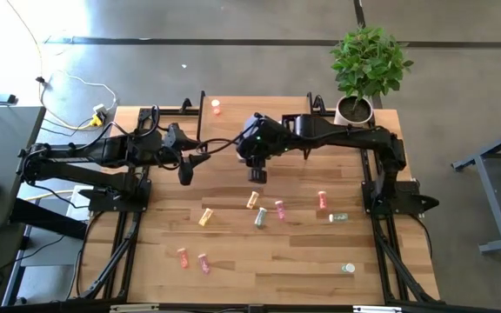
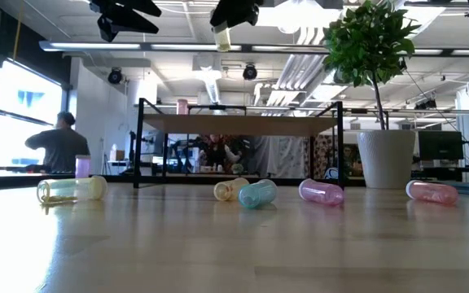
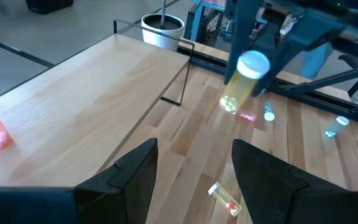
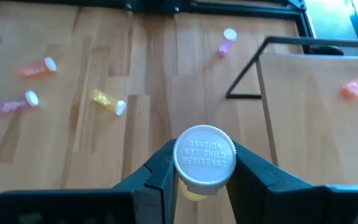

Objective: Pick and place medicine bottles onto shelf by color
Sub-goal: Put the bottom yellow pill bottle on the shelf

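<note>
A small yellow medicine bottle with a white ribbed cap (image 4: 204, 158) hangs in the air, pinched between the two dark fingers of the right claw (image 4: 204, 171), above the light-wood counter (image 1: 268, 261) just in front of the shelf, a raised light-wood platform on thin black metal legs (image 3: 86, 106). The left wrist view shows the same bottle (image 3: 244, 81) tilted, cap uppermost. One red-orange bottle (image 1: 216, 107) stands upright on the shelf's far left corner.

On the counter lie the other bottles (all on their sides): a yellow one (image 1: 205, 216), a 2nd yellow one (image 1: 252, 200), a pale green one (image 1: 260, 217), a pink one (image 1: 279, 209), a red-orange one (image 1: 322, 199), another pale green (image 1: 338, 217), plus a red-orange (image 1: 183, 257) & pink (image 1: 203, 263) pair nearer the front edge, w/ one more pale green (image 1: 348, 269) at front right.

The left claw (image 1: 185, 174) hovers over the counter beside the shelf's left front, fingers parted, holding nothing. A potted green plant in a white pot (image 1: 362, 74) sits at the far right corner.
</note>
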You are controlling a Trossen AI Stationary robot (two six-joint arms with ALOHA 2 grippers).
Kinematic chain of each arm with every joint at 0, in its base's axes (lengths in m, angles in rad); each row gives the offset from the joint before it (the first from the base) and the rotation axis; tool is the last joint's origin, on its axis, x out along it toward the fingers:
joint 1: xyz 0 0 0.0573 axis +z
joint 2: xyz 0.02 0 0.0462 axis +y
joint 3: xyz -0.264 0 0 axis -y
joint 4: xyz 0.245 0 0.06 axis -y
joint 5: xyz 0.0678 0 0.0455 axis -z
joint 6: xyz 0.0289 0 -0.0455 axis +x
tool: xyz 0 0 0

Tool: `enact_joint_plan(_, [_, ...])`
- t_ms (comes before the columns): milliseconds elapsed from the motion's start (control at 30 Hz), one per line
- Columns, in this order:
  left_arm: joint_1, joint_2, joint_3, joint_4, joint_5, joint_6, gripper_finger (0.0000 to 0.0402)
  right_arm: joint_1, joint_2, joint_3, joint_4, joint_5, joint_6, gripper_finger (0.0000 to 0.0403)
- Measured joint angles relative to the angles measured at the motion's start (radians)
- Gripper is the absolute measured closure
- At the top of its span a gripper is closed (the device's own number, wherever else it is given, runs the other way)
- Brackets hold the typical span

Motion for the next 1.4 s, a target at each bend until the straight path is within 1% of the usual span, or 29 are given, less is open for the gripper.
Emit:
enact_joint_plan(133, [0.0,0.0,0.0,0.0,-0.002,0.0,0.0206,-0.014,-0.036,-0.096,0.009,-0.011,0.003,0.0305])
enact_joint_plan(233, [0.0,0.0,0.0,0.0,-0.003,0.0,0.0206,-0.028,-0.09,-0.205,0.072,-0.012,0.011,0.0305])
enact_joint_plan(300, [0.0,0.0,0.0,0.0,-0.002,0.0,0.0206,-0.042,-0.145,-0.284,0.155,-0.014,0.026,0.0305])
enact_joint_plan(467, [0.0,0.0,0.0,-0.001,-0.003,0.0,0.0206,-0.106,-0.278,-0.487,0.428,-0.012,0.032,0.0305])
enact_joint_plan(567, [0.0,0.0,0.0,0.001,-0.007,0.0,0.0206,-0.158,-0.322,-0.559,0.587,-0.011,0.026,0.0305])
enact_joint_plan(667, [0.0,0.0,0.0,0.002,-0.023,0.0,0.0206,-0.218,-0.328,-0.582,0.669,-0.011,0.021,0.0305])
enact_joint_plan(833, [0.0,0.0,0.0,0.004,-0.061,0.0,0.0206,-0.307,-0.316,-0.583,0.734,-0.012,-0.025,0.0305])
enact_joint_plan(967, [0.0,0.0,0.0,0.004,-0.097,0.0,0.0206,-0.358,-0.283,-0.583,0.773,-0.083,-0.072,0.0305])
enact_joint_plan(1033, [0.0,0.0,0.0,0.004,-0.121,0.0,0.0206,-0.375,-0.26,-0.583,0.781,-0.107,-0.089,0.0305])
enact_joint_plan(1200, [0.005,0.0,0.0,0.005,-0.17,0.0,0.0206,-0.394,-0.193,-0.577,0.788,-0.129,-0.164,0.0305])
enact_joint_plan(1400, [0.04,0.0,0.0,0.005,-0.179,0.0,0.0206,-0.413,-0.115,-0.51,0.77,-0.147,-0.201,0.0305])
